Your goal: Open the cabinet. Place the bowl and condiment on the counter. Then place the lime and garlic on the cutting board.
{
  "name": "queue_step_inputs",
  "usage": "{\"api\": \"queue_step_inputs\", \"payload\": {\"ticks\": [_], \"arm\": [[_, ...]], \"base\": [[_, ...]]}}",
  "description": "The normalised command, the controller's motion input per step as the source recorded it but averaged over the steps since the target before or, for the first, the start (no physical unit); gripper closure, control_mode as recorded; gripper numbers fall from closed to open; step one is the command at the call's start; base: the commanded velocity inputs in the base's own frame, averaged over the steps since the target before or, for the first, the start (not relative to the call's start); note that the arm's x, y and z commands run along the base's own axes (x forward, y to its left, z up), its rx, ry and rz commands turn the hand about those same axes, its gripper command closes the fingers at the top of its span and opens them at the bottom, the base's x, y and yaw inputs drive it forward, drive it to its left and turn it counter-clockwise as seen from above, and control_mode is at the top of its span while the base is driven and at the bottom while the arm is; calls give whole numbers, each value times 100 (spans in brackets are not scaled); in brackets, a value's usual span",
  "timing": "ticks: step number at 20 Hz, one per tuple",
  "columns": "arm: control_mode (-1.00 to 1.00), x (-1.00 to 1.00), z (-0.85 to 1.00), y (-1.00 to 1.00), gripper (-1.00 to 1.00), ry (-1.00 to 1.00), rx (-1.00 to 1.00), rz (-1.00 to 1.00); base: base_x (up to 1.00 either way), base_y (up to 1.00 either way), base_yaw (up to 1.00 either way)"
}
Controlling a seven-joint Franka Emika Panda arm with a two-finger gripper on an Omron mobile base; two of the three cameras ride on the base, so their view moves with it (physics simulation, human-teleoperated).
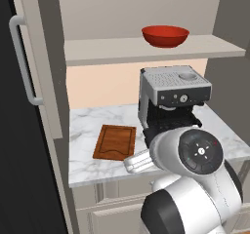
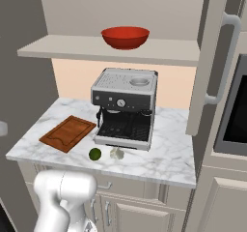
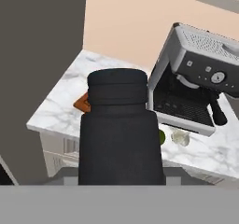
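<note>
condiment upright, looming right before the hand camera and apparently gripped by the pincer, held near of the worktop, which lies below and beyond it.

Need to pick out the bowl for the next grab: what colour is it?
Glossy red. The bowl sits on the cabinet shelf, clearest in the right base view.

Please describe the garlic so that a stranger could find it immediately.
Find the silver coffee machine on the marble counter. Just before its front edge lie two small things: the garlic is the off-white lumpy one, right of the round green lime.
</note>
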Motion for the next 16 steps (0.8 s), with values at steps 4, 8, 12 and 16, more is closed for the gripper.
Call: {"api": "queue_step_inputs", "payload": {"ticks": [4, 8, 12, 16], "arm": [[-100, 6, -62, -29, 100, -7, 17, 0], [-100, 31, -60, -26, 100, -1, 27, 0], [-100, 24, -84, 10, 100, -15, 16, 0], [-100, 7, -84, 13, 100, -21, 7, 0]], "base": [[0, 0, 0], [0, 0, 0], [0, 0, 0], [0, 0, 0]]}}
